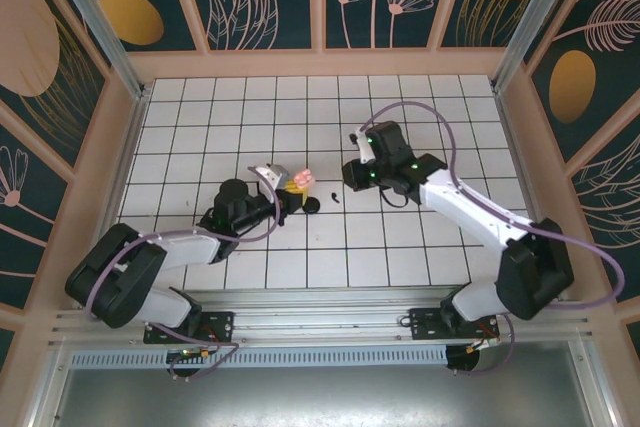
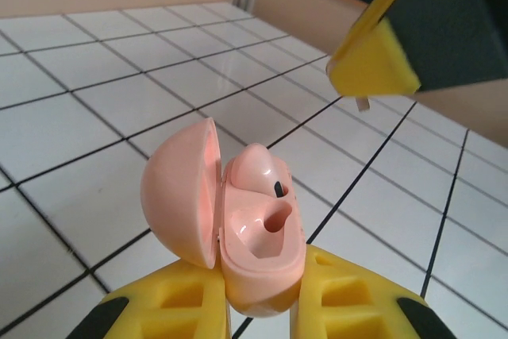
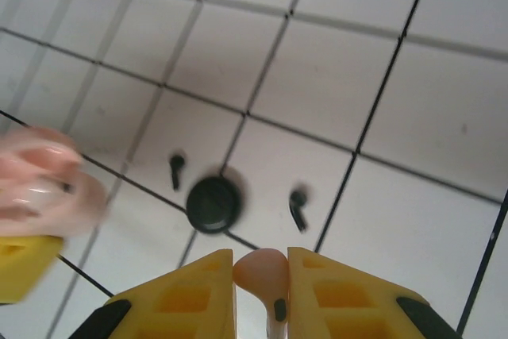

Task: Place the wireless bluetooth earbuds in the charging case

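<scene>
left arm: jaws clamped on the base of the open pale pink clamshell charging case (image 2: 262, 244), holding it up off the white tiled counter (image 1: 200, 117), lid swung to the left. one pale pink short-stemmed earbud (image 2: 255, 171) is seated in the far socket. the near socket (image 2: 274, 224) is empty.

centre: a round black case (image 3: 213, 204) lies on the counter near the pink case. one small black earbud (image 3: 176, 166) and a second black earbud (image 3: 298, 206) lie either side of it, both apart from it.

right arm: jaws pinched narrow on the other pale pink earbud (image 3: 260, 269), near the pink case but not over the socket.

risks, as judged:
- the hold is on a small rounded body, so an angled press could twist it or pop it out.
- a stem out of line with the empty socket would catch on the rim and could shove the case in the left jaws.
- the lid and the seated bud crowd the socket, so a right finger could knock either.
- a dropped bud would land among the black pieces.

room: open tiles on all sides, and the wooden walls (image 1: 320, 63) are well apart. the only tight spot is between the two sets of jaws.
</scene>
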You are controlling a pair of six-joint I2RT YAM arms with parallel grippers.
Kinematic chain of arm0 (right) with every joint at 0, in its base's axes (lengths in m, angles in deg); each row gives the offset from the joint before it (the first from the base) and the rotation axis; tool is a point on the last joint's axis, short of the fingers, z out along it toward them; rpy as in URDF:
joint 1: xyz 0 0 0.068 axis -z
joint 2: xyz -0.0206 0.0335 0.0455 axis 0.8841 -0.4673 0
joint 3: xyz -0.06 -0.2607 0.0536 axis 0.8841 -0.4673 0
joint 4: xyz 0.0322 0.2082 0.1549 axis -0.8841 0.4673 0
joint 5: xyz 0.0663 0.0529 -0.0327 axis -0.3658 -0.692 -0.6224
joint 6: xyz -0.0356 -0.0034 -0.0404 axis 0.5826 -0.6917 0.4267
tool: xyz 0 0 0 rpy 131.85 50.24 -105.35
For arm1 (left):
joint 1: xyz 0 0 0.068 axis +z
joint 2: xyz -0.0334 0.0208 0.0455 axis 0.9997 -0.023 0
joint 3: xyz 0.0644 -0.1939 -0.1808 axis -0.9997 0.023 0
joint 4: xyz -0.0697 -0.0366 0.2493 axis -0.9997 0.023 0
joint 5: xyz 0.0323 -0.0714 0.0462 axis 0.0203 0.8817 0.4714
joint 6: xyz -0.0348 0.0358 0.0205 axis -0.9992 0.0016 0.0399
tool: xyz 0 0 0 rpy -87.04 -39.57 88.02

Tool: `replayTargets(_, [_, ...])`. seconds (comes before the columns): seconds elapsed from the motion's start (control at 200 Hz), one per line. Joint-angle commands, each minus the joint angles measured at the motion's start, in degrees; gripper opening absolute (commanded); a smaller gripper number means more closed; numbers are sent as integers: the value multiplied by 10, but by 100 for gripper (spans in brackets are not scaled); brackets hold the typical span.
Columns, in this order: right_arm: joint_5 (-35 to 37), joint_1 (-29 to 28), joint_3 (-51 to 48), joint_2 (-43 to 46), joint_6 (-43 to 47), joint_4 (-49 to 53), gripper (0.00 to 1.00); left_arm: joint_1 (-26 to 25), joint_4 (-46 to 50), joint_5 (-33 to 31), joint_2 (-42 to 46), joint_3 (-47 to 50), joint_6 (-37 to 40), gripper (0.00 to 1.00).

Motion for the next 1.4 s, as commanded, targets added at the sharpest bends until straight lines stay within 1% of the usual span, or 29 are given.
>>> replayTargets(0.0, [-47, 7, -22, 43, -2, -125, 20, -10, -62, 53, -27, -37, -18, 11])
replayTargets(0.15, [-84, 12, -42, 70, 12, -193, 20, -17, -87, 78, -54, -68, -33, 11])
replayTargets(0.3, [-128, 11, -53, 71, 16, -232, 20, -21, -90, 99, -74, -97, -38, 11])
replayTargets(0.475, [-153, 5, -58, 68, 27, -243, 20, -25, -92, 105, -87, -116, -45, 11])
replayTargets(0.821, [-144, -7, -44, 51, 60, -214, 20, -27, -78, 111, -95, -136, -49, 11])
replayTargets(1.226, [-112, -19, -35, 42, 94, -180, 20, -28, -56, 117, -92, -149, -43, 10])
replayTargets(1.391, [-88, -24, -27, 42, 115, -152, 20, -28, -45, 116, -88, -152, -37, 10])
